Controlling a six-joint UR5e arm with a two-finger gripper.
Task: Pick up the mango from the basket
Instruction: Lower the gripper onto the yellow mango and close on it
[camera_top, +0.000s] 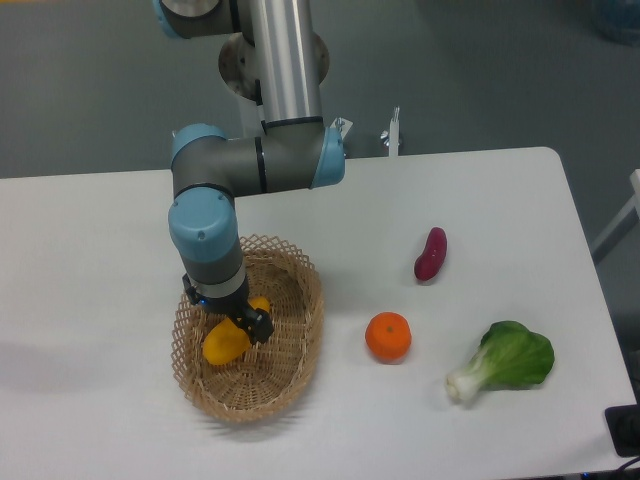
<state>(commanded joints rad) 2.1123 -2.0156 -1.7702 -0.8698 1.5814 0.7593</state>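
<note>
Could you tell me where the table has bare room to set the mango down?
Bare table left of the basket, and behind the eggplant. Crowded at right: orange, bok choy.

Pincer low over mango in basket

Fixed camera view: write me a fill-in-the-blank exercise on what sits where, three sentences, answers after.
1. The mango lies inside the ______, under the gripper.
2. Between the basket and the leafy green vegetable sits a round ______ fruit.
3. The small purple vegetable lies ______ the basket, directly on the white table.

Missing words: basket; orange; outside
</note>
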